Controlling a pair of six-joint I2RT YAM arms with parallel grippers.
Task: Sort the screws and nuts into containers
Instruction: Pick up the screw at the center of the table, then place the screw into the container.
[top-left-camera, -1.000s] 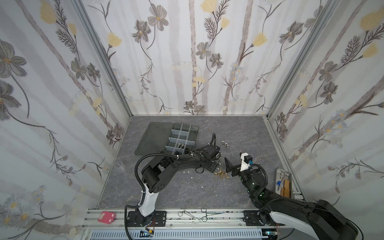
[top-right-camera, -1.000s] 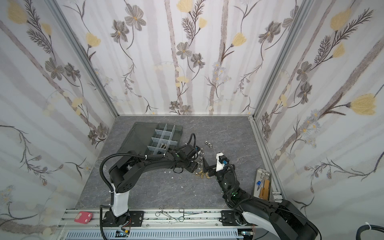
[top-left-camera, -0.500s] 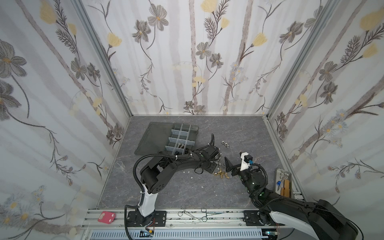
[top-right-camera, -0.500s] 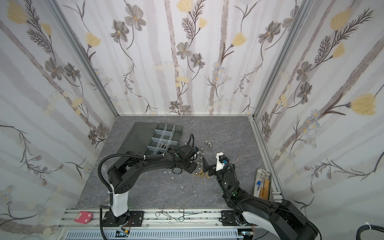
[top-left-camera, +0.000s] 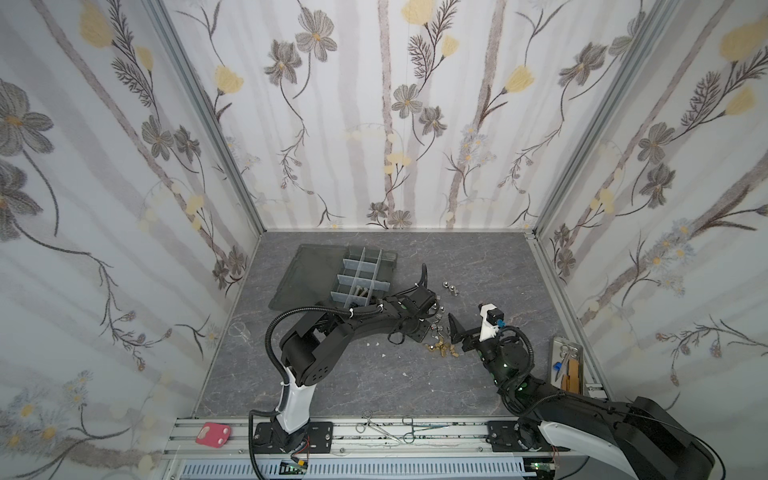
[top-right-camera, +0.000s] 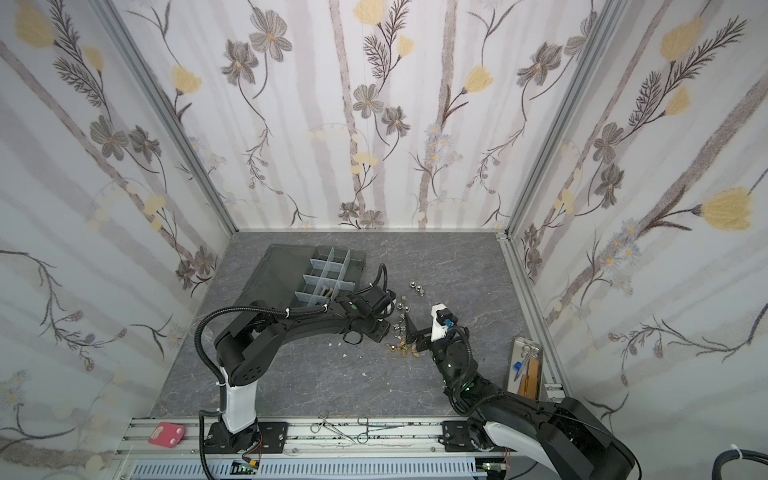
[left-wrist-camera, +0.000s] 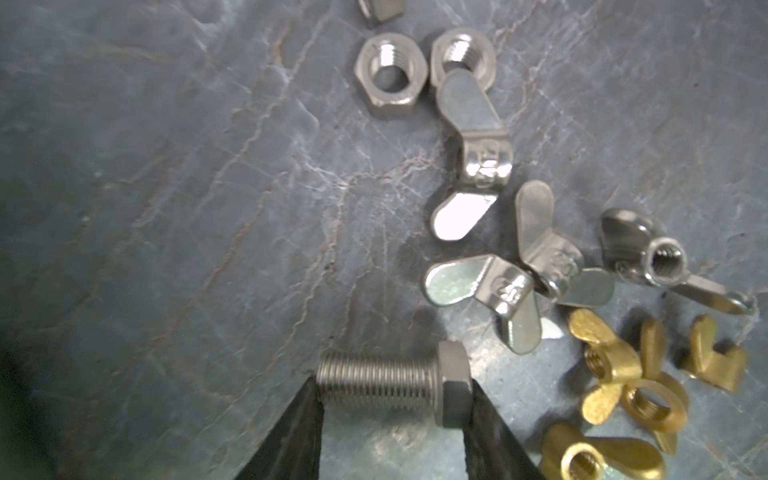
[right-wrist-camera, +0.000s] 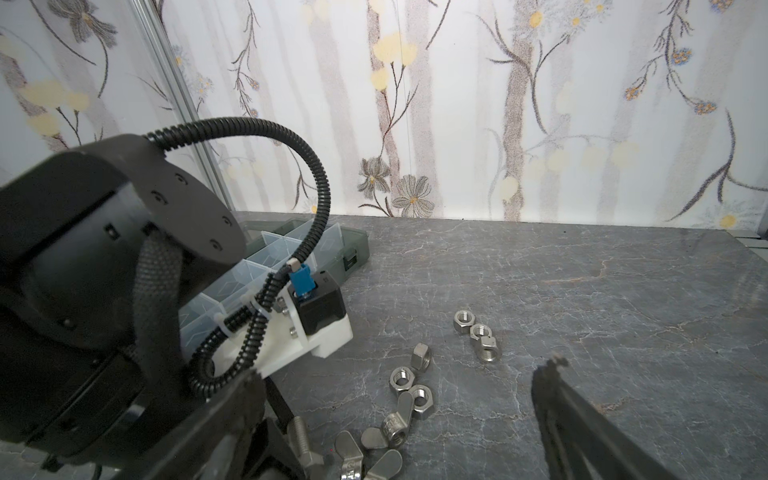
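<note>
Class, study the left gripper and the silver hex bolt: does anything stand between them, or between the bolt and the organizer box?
Nothing visible does. The left gripper has its fingers at the two ends of the hex bolt. Toward the organizer box, only the left arm itself lies over the way.

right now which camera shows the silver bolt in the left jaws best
The left wrist view: the silver bolt shows close up, threads and hex head sharp, the left gripper's jaws at both ends. The right wrist view catches only part of it. In both top views it cannot be made out.
</note>
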